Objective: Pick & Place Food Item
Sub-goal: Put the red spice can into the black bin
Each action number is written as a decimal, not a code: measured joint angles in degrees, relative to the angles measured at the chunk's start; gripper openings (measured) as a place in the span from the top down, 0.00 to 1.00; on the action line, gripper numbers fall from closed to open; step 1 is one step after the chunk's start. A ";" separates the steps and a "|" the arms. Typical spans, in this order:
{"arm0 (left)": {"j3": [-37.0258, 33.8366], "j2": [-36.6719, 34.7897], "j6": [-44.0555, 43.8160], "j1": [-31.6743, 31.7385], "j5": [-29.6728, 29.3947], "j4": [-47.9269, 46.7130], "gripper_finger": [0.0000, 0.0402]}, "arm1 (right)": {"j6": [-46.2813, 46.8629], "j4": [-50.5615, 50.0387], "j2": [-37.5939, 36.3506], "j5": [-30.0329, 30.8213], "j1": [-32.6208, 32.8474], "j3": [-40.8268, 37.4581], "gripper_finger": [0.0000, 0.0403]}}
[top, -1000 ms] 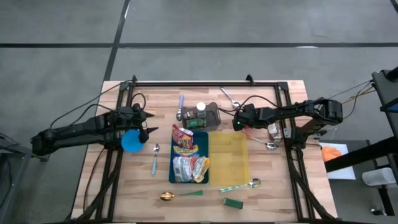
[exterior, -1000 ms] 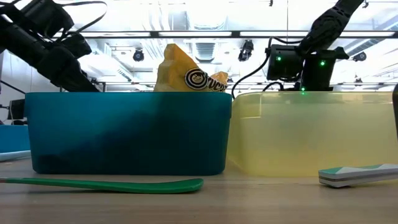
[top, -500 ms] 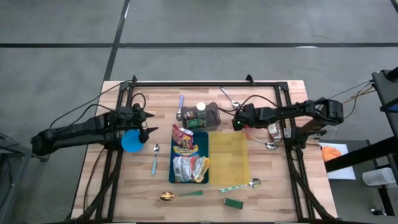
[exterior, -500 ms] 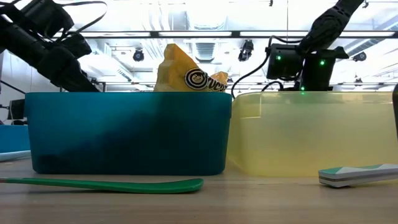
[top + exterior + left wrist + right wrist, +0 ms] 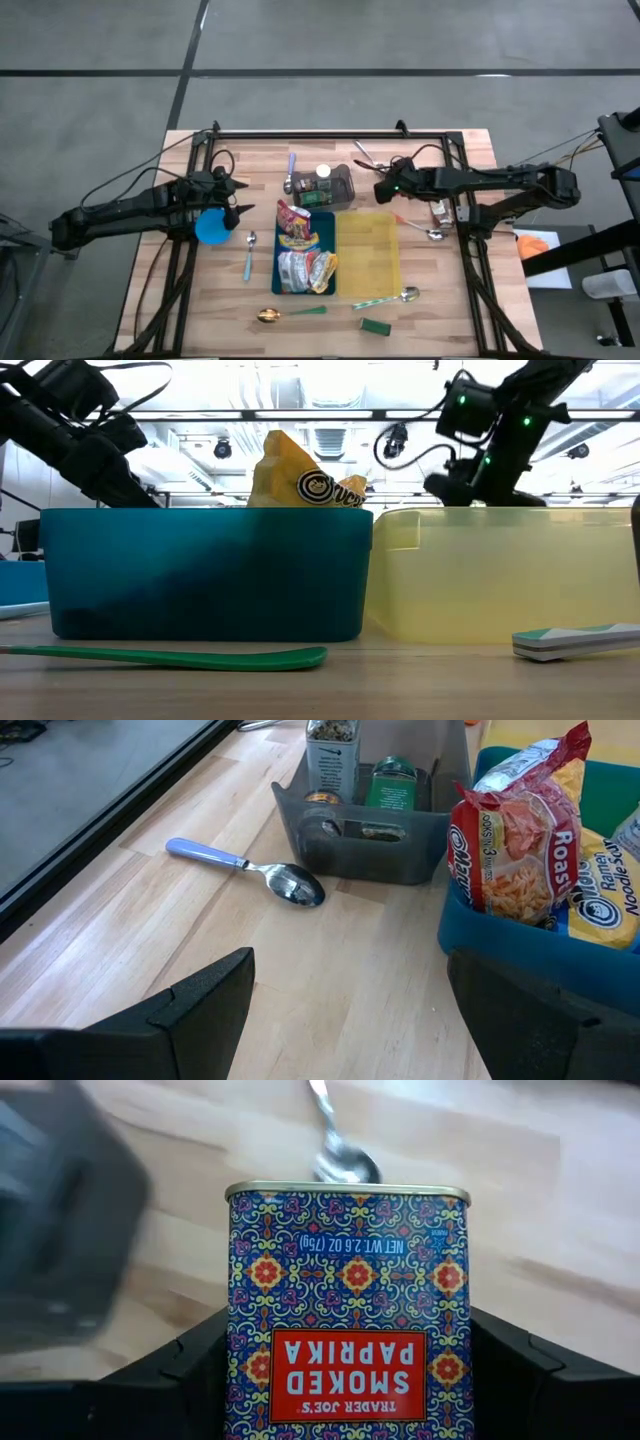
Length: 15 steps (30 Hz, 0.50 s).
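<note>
Paprika tin (image 5: 348, 1305) sits clamped between the right gripper's (image 5: 384, 189) fingers, above the table (image 5: 440, 290) between the grey caddy (image 5: 330, 187) and the yellow bin (image 5: 368, 253). Ramen packets fill the blue bin (image 5: 322, 232) alongside. A metal spoon (image 5: 335, 1140) lies beneath. By the blue cup (image 5: 211, 227), the left gripper (image 5: 238, 197) waits with fingers spread wide.

Two dark arms (image 5: 130, 210), black cables, green lights.
</note>
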 joint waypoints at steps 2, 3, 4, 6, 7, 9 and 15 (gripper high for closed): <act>0.00 -0.02 0.01 0.01 -0.01 0.00 0.16 | -1.04 1.09 -1.20 -0.04 0.12 0.00 0.30; 0.00 -0.01 0.01 0.00 0.00 0.00 0.16 | -1.49 1.87 -1.67 -0.12 0.12 0.00 0.30; 0.00 -0.02 0.00 0.00 0.00 0.00 0.16 | -1.99 2.73 -2.07 -0.25 0.10 0.00 0.30; 0.00 0.00 -0.01 0.01 0.00 0.00 0.16 | -3.23 4.12 -2.69 -0.25 0.08 0.00 0.30; 0.00 -0.02 -0.01 0.00 -0.01 0.00 0.16 | -3.87 5.19 -2.74 -0.31 0.10 0.00 0.31; 0.00 0.00 0.01 0.00 0.00 0.00 0.16 | -6.11 7.30 -2.71 -1.38 0.07 0.00 0.32; 0.00 -0.01 0.02 0.01 0.00 0.00 0.16 | -12.95 14.42 -1.80 -3.45 0.08 0.02 0.31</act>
